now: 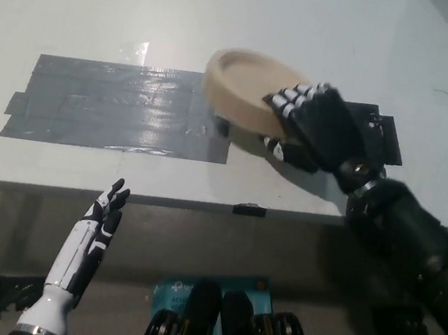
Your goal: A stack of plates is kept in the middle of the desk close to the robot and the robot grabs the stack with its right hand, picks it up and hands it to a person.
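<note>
One stack of plates (243, 83), round and tan, with a matte, fibrous look like pressed paper or pulp, tilted and clear of the desk (229, 3) at its near side, shadow visible beneath. Clamped at the right rim by the black right hand (308, 121), fingers (292, 102) curled over the top edge with white bands showing, thumb apparently underneath. Judged to be the lifting step: grasp made, stack coming up off the surface. Next move likely calls for raising it fully clear, levelling it so nothing slides, then carrying it outward toward a person; none in view at this moment.

Beneath and to the left, a broad patch of dark grey tape (116, 108), glossy and wrinkled, laid in overlapping strips across the smooth white desk. Smaller dark tape patch (380, 139) behind the right hand. White left hand (101, 226) resting below the desk edge at lower left, fingers straight and slightly apart, holding nothing.
</note>
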### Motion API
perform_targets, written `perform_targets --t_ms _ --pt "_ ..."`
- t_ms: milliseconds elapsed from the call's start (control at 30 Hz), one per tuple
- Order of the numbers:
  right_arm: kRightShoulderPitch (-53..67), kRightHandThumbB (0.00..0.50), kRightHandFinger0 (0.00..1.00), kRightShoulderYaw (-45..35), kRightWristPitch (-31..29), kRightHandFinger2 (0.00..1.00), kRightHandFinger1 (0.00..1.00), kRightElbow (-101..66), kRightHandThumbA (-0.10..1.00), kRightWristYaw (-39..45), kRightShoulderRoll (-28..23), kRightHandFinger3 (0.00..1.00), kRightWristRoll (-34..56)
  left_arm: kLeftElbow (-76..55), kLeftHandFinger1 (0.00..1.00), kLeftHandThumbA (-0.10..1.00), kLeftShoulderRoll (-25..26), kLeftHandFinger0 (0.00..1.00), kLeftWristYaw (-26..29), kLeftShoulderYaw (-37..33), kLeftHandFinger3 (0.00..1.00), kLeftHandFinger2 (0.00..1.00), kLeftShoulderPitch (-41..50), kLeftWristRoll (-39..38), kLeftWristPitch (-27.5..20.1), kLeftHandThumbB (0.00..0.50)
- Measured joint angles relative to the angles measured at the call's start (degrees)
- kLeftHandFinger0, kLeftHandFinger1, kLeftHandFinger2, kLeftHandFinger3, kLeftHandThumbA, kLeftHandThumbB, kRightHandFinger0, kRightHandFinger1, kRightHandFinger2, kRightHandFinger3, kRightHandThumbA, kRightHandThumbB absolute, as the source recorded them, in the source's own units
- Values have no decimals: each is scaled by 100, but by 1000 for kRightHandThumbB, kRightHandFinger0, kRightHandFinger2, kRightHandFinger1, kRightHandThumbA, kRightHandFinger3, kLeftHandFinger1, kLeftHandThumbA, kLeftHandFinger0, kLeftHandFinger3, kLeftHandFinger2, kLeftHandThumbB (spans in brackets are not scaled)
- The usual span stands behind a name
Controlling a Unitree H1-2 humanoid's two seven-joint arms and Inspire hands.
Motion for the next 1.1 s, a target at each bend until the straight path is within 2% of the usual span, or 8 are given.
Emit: perform_targets --t_ms 100,200,567,633,833,900,1033,1100 --pt "2 344 0 -160 -27 323 0 -461 -100 -12 -165 356 -1 0 1000 1000 9 1000 -2 0 1000 1000 -10 -1 0 0" --pt "19 356 0 -220 -38 194 0 -590 -100 -12 -232 248 -5 -1 1000 1000 12 1000 -4 -2 1000 1000 -23 -2 2 0" --pt "54 346 0 -207 -53 207 0 -325 -100 -19 -215 359 -155 -4 1000 1000 24 1000 -5 -3 1000 1000 -27 -7 10 0" --pt "50 341 0 -203 -58 207 0 -244 -100 -18 -212 293 -181 -5 1000 1000 25 1000 -6 -4 1000 1000 -33 -7 10 0" --pt "52 348 0 -157 -60 278 0 -131 -100 -20 -193 323 -241 -30 1000 1000 25 1000 -6 -14 1000 1000 1 -13 12 0" --pt "53 330 0 -149 -62 273 0 -114 -100 -20 -172 260 -252 -53 1000 1000 26 1000 -7 -28 1000 1000 68 -14 12 11" --pt "32 312 0 -150 -61 476 4 -57 -100 -20 -115 71 -251 -69 1000 1000 25 1000 -6 -33 1000 1000 172 -13 11 0" --pt "0 310 0 -154 -63 550 47 43 -100 -20 -58 289 -251 -68 1000 1000 25 1000 -6 -33 1000 1000 191 -12 9 0"
